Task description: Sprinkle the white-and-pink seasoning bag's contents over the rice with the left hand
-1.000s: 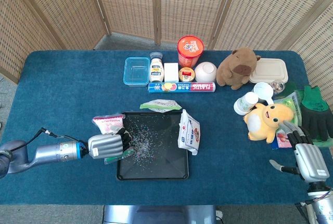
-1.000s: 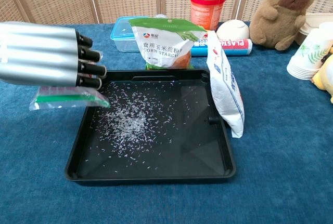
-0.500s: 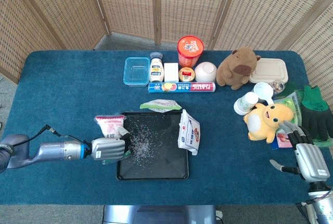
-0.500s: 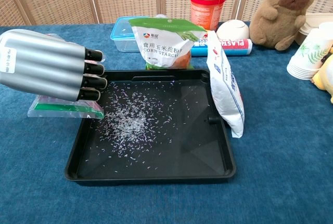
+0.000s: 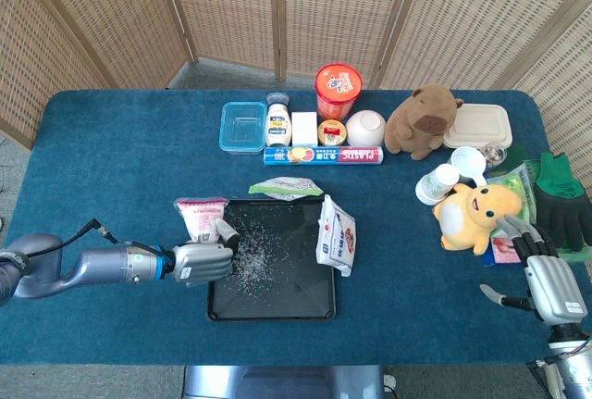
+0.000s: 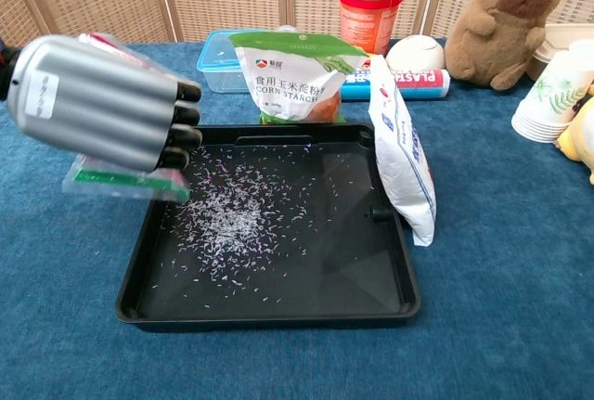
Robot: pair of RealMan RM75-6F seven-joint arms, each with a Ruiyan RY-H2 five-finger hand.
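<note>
A blue worktop (image 5: 111, 149) carries a row along its far side: a clear blue-lidded box (image 5: 242, 127), a white bottle (image 5: 277, 120), a red tub (image 5: 338, 91), a white bowl (image 5: 365, 127) and a roll of plastic wrap (image 5: 323, 155) lying in front of them. A brown plush capybara (image 5: 421, 119) sits beside a beige lidded container (image 5: 478, 125). Nearer the right edge lie stacked paper cups (image 5: 437, 183), a yellow plush toy (image 5: 476, 211) and green gloves (image 5: 558, 200). A corn starch bag (image 6: 295, 75) stands just behind the black tray, and a white-and-blue bag (image 6: 402, 152) leans on its right rim.

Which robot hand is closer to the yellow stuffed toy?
The right hand. It sits just below and to the right of the yellow stuffed toy, not touching it. The left hand is far across the table, at the black tray's left edge.
</note>
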